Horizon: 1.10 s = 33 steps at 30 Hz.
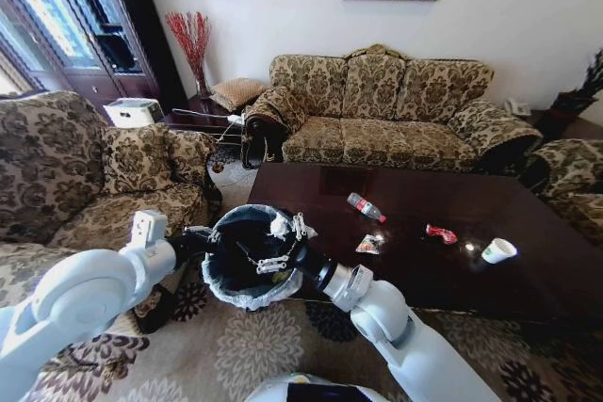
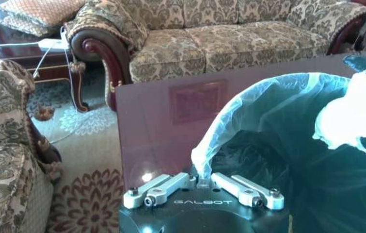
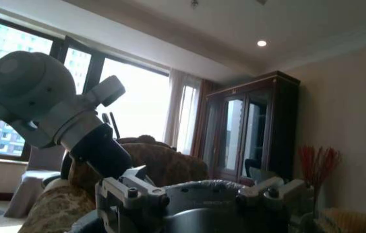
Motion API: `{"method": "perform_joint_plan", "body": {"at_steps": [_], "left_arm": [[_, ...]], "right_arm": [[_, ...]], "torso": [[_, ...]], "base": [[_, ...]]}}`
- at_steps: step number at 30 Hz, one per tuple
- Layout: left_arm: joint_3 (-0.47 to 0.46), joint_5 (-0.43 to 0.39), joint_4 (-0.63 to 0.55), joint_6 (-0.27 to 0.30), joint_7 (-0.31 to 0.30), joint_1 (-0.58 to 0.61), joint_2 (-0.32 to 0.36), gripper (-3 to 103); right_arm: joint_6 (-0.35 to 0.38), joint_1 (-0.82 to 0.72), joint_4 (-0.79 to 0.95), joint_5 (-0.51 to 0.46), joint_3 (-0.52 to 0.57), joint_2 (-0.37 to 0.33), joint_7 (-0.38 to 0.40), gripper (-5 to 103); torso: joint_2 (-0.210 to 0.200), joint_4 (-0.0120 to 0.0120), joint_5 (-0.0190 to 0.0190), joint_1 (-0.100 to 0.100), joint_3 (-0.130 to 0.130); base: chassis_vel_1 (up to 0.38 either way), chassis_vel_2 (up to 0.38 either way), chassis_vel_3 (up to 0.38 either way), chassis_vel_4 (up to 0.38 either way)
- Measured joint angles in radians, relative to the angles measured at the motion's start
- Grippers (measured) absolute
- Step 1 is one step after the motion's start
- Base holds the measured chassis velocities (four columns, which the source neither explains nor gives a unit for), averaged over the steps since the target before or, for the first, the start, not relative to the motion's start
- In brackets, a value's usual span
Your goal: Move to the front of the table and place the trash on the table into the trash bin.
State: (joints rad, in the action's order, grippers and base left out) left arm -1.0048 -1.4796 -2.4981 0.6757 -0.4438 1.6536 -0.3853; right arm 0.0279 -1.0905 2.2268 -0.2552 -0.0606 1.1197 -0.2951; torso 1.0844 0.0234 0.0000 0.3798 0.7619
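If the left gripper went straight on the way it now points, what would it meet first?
The left gripper is shut on the bag rim of the bin, so it would push at once into that liner. Beyond lies the table, though depth is unclear.

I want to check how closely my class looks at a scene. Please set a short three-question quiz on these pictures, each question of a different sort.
1. Multiple choice: what is the left gripper shut on? A) a cushion B) the liner rim of the trash bin C) a vase
2. True or false: the bottle lies on its side on the table.
3. How many pieces of trash lie on the table?

Key: 1 B, with the right gripper over the bin's mouth. 2 True. 3 Four: bottle, snack bag, red wrapper, white cup.
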Motion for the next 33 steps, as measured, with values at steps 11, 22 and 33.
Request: {"method": "perform_joint_plan", "body": {"at_steps": [11, 22, 33], "left_arm": [[-0.003, 0.0, -0.002, 0.0, 0.001, 0.002, -0.006, 0], [-0.001, 0.013, 0.015, 0.0, 0.002, 0.007, -0.003, 0], [0.001, 0.154, 0.26, -0.049, 0.02, 0.009, -0.029, 0]], "right_arm": [[0.0, -0.016, 0.021, 0.001, 0.021, -0.012, 0.019, 100], [-0.024, -0.062, 0.08, -0.107, 0.111, -0.021, 0.051, 100], [-0.075, -0.241, 0.035, -0.245, 0.312, 0.013, 0.313, 100]], "torso": [[0.0, 0.0, 0.0, 0.0, 0.0], [0.0, 0.0, 0.0001, 0.0, 0.0], [0.0, 0.0001, -0.0005, 0.0, 0.0]], "base": [[0.0, 0.0, 0.0, 0.0], [0.0, 0.0, 0.0, 0.0], [0.0, 0.0, 0.0, 0.0]]}}
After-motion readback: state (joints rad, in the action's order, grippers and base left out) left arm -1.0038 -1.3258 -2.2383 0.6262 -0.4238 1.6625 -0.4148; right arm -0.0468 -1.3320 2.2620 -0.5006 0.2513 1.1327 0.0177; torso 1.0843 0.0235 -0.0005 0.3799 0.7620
